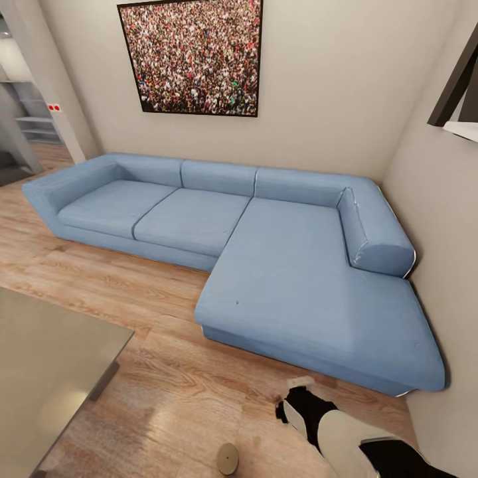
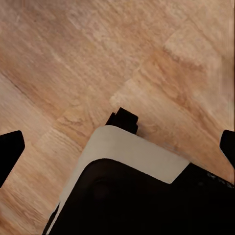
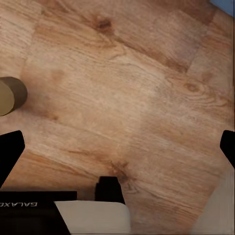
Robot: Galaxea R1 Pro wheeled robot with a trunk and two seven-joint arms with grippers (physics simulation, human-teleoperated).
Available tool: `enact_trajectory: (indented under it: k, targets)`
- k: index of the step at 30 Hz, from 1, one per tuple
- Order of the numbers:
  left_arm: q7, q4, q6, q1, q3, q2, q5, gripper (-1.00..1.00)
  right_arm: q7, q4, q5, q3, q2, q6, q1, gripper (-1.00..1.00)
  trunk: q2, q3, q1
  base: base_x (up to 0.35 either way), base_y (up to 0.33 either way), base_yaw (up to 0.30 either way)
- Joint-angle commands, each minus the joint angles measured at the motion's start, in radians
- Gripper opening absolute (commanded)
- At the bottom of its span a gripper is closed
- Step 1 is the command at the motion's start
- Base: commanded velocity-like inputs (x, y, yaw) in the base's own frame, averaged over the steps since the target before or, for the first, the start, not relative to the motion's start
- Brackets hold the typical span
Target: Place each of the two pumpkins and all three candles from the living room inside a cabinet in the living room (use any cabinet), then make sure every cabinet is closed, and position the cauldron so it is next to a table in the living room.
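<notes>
1. Left gripper [image 2: 117,147]: fingertips [image 2: 10,147] spread wide apart, nothing between them. It hangs over bare floor [image 2: 73,58], above part of the robot's own black-and-white body [image 2: 132,186].
2. Right gripper [image 3: 117,147]: fingers equally apart and empty, also over floor. A small tan cylinder [image 3: 9,95] stands nearby; in the head view it sits on the floor [image 1: 227,458] beside the robot's arm [image 1: 332,428]. It may be a candle; you cannot confirm this.
3. Task items: no cabinet, pumpkin or cauldron is visible from this pose, so contents cannot be checked. Ahead lies the blue sofa [image 1: 265,252]; a glass table [image 1: 46,358] stands to the left.
4. Risk: moving the base forward may knock over or roll the cylinder, because it stands close to the robot.
5. Risk: turning left may swing an arm into the table corner.
</notes>
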Motion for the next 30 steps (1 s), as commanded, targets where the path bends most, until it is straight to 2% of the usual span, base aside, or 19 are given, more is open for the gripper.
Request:
enact_trajectory:
  k: [1,3,7,9,11,15,21,27,30]
  targets:
    - [0.002,-0.041,0.037,-0.013,-0.001,0.001,0.000,1.00,0.000,-0.001,-0.001,-0.005,0.000,0.021,-0.013,1.00,0.000,0.000,0.000,0.000,0.000,0.000]
    - [0.006,-0.132,0.169,-0.055,-0.006,0.003,-0.002,1.00,0.002,-0.001,-0.001,-0.029,-0.001,0.045,-0.025,1.00,0.000,0.000,0.000,0.000,0.000,0.000]
    - [0.008,-0.317,0.511,-0.181,-0.008,0.006,-0.002,1.00,0.002,0.002,0.000,-0.081,-0.005,0.051,-0.032,1.00,0.000,0.000,0.000,0.000,0.000,0.000]
    - [0.009,-0.384,0.559,-0.205,-0.008,0.007,-0.002,1.00,0.002,0.002,0.000,-0.086,-0.006,0.051,-0.032,1.00,0.000,0.000,0.000,0.000,0.000,0.000]
    - [0.009,-0.457,0.588,-0.221,-0.007,0.009,-0.001,1.00,0.003,0.002,0.001,-0.088,-0.007,0.050,-0.029,1.00,0.000,0.000,0.000,0.000,0.000,0.000]
    - [0.008,-0.504,0.604,-0.229,-0.005,0.024,0.000,1.00,0.008,0.002,0.003,-0.089,-0.006,0.050,-0.025,1.00,-0.021,-0.010,0.011,0.000,0.000,0.000]
    - [0.007,-0.510,0.605,-0.229,-0.004,0.041,0.000,1.00,0.012,0.006,0.003,-0.089,0.000,0.050,-0.023,1.00,-0.063,-0.028,0.034,0.000,0.000,0.000]
    - [0.010,-0.509,0.604,-0.229,-0.003,0.047,0.000,1.00,0.016,0.004,0.003,-0.089,0.001,0.050,-0.023,1.00,-0.105,-0.047,0.057,0.000,0.000,0.000]
    - [0.014,-0.509,0.604,-0.229,-0.004,0.050,0.000,1.00,0.065,0.004,0.004,-0.088,0.002,0.050,-0.023,1.00,-0.126,-0.057,0.069,0.000,0.000,0.000]
